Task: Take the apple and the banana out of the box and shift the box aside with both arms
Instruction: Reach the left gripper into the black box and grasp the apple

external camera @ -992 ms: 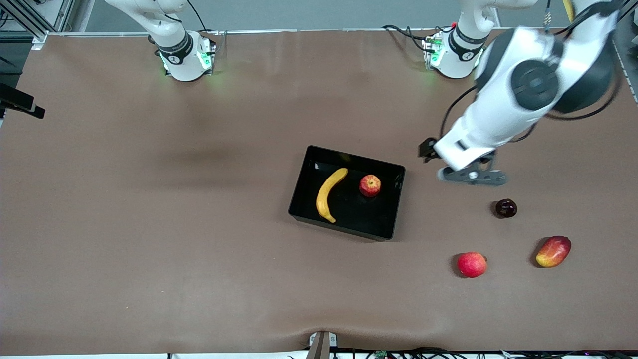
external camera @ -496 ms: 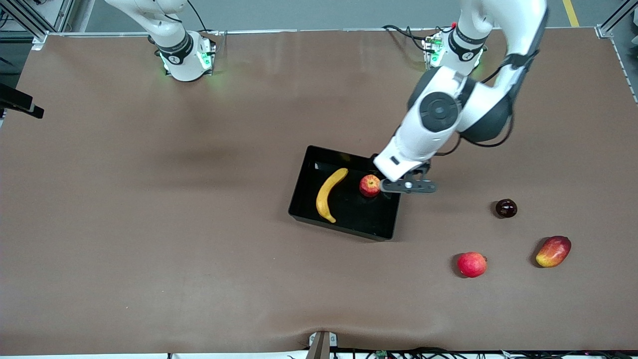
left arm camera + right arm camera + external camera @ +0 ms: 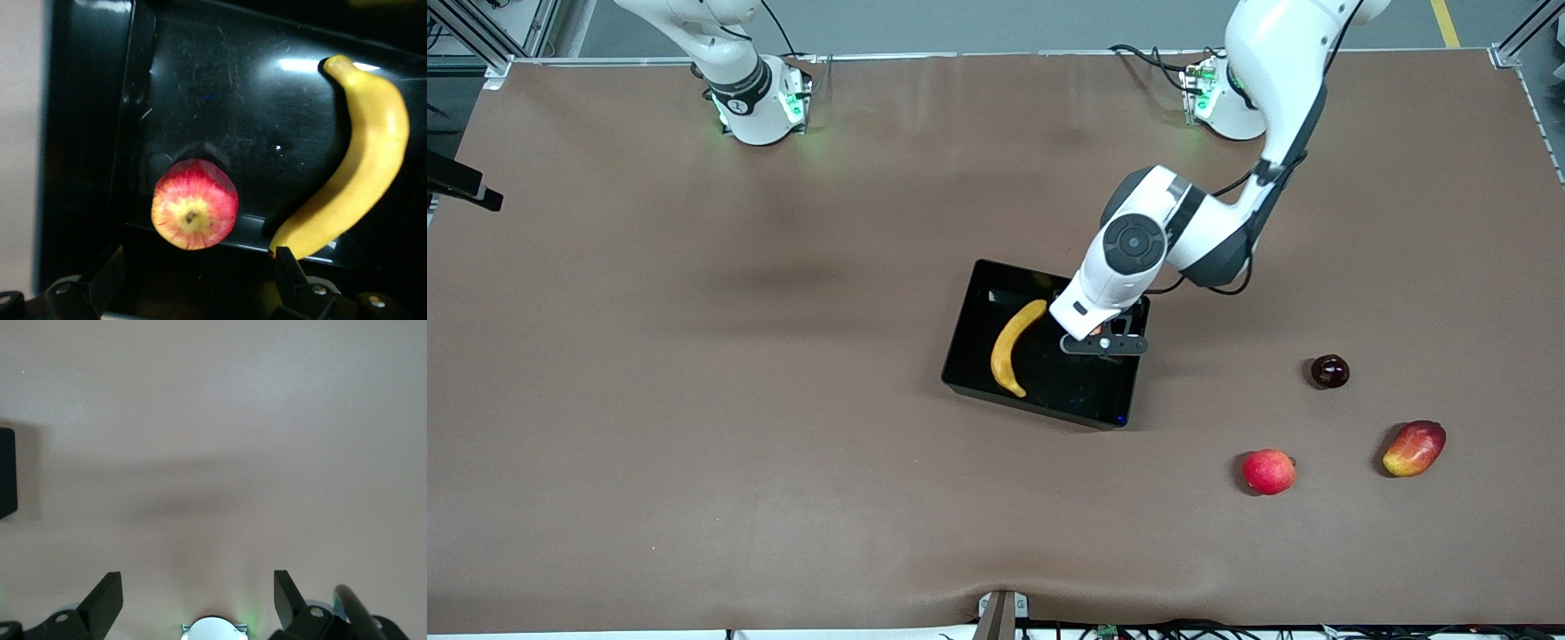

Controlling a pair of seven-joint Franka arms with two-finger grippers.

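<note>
box (image 3: 200, 87): black plastic, glossy; bright glare and fine scratches across the floor.
banana (image 3: 360, 173): smooth yellow skin, soft sheen.
apple (image 3: 195, 204): red with yellowish streaks, waxy, faintly shiny.
table (image 3: 694, 356): brown covering, matt, looks like cloth or rubber mat.
left arm (image 3: 1138, 244): smooth white shell, dark grey joints, a slight gloss.

No word, label, brand name or number can be read anywhere in these views. The only mark is a small round pale emblem in the middle of the dark round disc near the left arm's gripper, and its content cannot be made out.
</note>
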